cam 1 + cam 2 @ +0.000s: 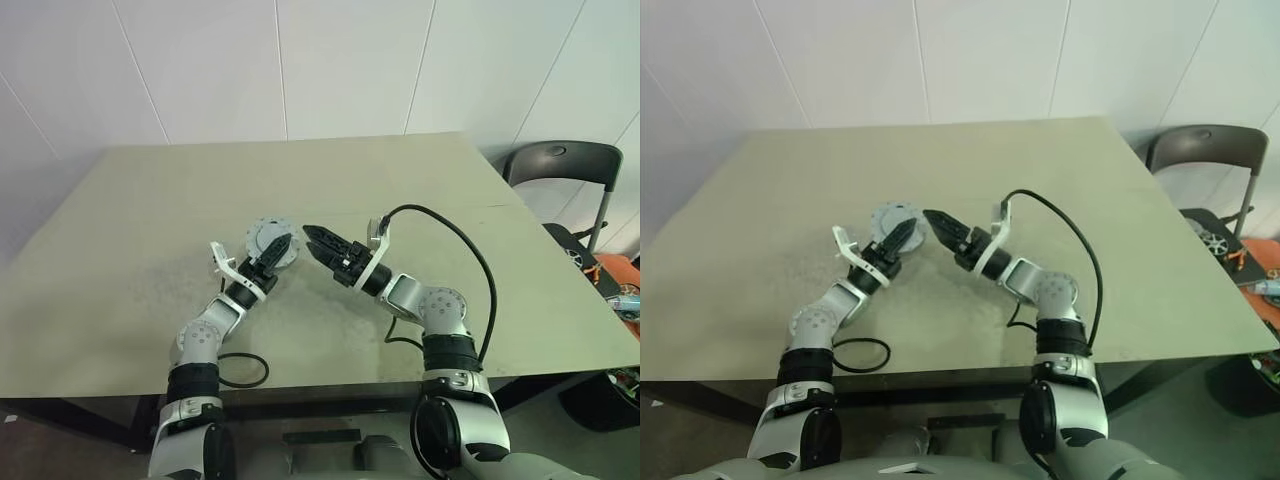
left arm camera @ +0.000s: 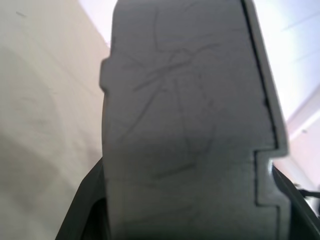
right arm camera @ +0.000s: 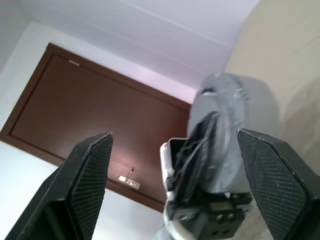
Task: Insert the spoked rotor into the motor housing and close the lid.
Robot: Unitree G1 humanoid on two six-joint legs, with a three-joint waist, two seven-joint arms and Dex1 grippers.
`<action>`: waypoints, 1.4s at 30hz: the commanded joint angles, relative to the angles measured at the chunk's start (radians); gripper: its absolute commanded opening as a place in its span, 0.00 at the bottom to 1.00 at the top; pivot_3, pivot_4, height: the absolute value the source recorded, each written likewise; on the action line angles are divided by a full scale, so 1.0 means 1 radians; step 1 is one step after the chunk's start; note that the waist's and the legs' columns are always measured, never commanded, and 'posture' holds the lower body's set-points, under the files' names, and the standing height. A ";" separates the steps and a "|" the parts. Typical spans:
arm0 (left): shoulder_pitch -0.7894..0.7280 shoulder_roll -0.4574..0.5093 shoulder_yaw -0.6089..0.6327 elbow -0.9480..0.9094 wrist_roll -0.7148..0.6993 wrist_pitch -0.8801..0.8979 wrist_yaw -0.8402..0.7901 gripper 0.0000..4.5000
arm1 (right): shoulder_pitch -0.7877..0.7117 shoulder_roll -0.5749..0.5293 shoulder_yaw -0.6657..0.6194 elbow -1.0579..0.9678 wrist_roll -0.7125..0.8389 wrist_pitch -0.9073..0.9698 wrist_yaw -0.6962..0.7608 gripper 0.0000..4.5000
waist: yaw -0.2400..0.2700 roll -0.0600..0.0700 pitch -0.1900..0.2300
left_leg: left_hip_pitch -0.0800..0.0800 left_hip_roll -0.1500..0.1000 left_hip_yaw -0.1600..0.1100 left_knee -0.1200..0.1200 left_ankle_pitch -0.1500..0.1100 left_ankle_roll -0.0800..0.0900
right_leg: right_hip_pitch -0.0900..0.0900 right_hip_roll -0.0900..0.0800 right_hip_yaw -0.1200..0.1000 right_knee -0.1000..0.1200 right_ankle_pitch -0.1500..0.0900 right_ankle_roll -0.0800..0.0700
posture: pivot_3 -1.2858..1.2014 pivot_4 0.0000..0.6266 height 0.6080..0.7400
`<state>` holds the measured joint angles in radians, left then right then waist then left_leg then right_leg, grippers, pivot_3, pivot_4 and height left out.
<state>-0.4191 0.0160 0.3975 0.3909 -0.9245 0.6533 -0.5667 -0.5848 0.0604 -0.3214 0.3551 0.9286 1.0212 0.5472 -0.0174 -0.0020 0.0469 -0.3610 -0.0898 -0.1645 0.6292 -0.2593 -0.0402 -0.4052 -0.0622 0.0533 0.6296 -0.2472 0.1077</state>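
Observation:
My left gripper [image 1: 279,246] is shut on the motor housing [image 1: 265,236], a round grey puck held level a little above the table [image 1: 130,250]. In the left wrist view the housing's scratched grey side [image 2: 185,125] stands close between the fingers. My right gripper [image 1: 316,238] is open just to the right of the housing, its tips a short gap away from it with nothing between them. The right wrist view shows those wide fingers [image 3: 92,170] and the thick puck [image 3: 240,110] in the other gripper. The spoked rotor is hidden. I cannot tell the lid apart from the housing.
A black cable loop [image 1: 245,370] lies near the table's front edge by my left arm. A black chair [image 1: 560,165] and some clutter [image 1: 620,295] stand off the table's right side. The table's far half is bare.

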 commanded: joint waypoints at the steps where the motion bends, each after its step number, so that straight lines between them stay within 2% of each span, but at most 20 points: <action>1: -0.041 0.003 0.012 -0.028 -0.011 -0.028 -0.004 0.50 | -0.010 0.009 0.012 -0.046 0.031 0.006 0.015 0.91 | 0.000 0.000 0.000 | 0.000 0.000 0.000 0.000 0.000 0.000 | 0.000 0.000 0.000 0.000 0.000 0.000 | 0.52 0.00 1.00; 7: -0.021 -0.006 0.004 -0.072 -0.022 -0.008 -0.002 0.49 | -0.007 0.010 0.018 -0.044 0.031 0.008 0.012 0.92 | 0.000 0.000 0.000 | 0.000 0.000 0.000 0.000 0.000 0.000 | 0.000 0.000 0.000 0.000 0.000 0.000 | 0.52 0.00 1.00; 16: -0.044 -0.009 0.046 -0.010 0.005 -0.076 0.088 0.49 | -0.009 0.005 0.024 -0.043 0.032 0.009 0.011 0.92 | 0.000 0.000 0.000 | 0.000 0.000 0.000 0.000 0.000 0.000 | 0.000 0.000 0.000 0.000 0.000 0.000 | 0.52 0.00 1.00; 20: -0.065 0.003 0.039 0.073 0.077 -0.125 0.149 0.49 | -0.015 0.004 0.026 -0.034 0.029 0.005 0.014 0.92 | 0.002 0.000 0.000 | 0.000 0.000 0.000 0.000 0.000 0.000 | 0.000 0.000 0.000 0.000 0.000 0.000 | 0.52 0.00 1.00; 29: -0.109 0.016 0.057 0.171 0.111 -0.146 0.154 0.49 | -0.013 0.006 0.028 -0.037 0.028 0.000 0.016 0.92 | 0.000 0.000 0.000 | 0.000 0.000 0.000 0.000 0.000 0.000 | 0.000 0.000 0.000 0.000 0.000 0.000 | 0.52 0.00 1.00; 38: -0.121 0.021 0.093 0.190 0.105 -0.164 0.184 0.49 | -0.012 0.005 0.032 -0.038 0.027 -0.002 0.020 0.92 | -0.002 0.000 0.000 | 0.001 0.000 0.000 0.000 0.000 0.000 | 0.000 0.000 0.000 0.001 0.000 0.000 | 0.52 0.00 1.00; 40: -0.122 0.022 0.099 0.194 0.105 -0.168 0.185 0.65 | -0.012 0.005 0.033 -0.038 0.026 -0.003 0.022 0.92 | -0.001 0.000 0.000 | 0.001 0.000 0.000 0.000 0.000 0.000 | 0.000 0.000 0.000 0.001 0.000 0.000 | 0.52 0.00 1.00; 42: -0.120 0.026 0.093 0.194 0.110 -0.165 0.185 0.77 | -0.013 0.005 0.034 -0.038 0.025 -0.004 0.024 0.92 | -0.001 0.000 0.000 | 0.001 0.000 0.000 0.000 0.000 0.000 | 0.001 0.000 0.000 0.001 0.000 0.000 | 0.52 0.00 1.00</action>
<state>-0.5178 0.0207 0.4682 0.5988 -0.8157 0.5125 -0.3799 -0.5835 0.0604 -0.2922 0.3479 0.9363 1.0255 0.5570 -0.0180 -0.0022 0.0467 -0.3583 -0.0898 -0.1645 0.6295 -0.2593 -0.0402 -0.4033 -0.0620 0.0532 0.6308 -0.2470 0.1079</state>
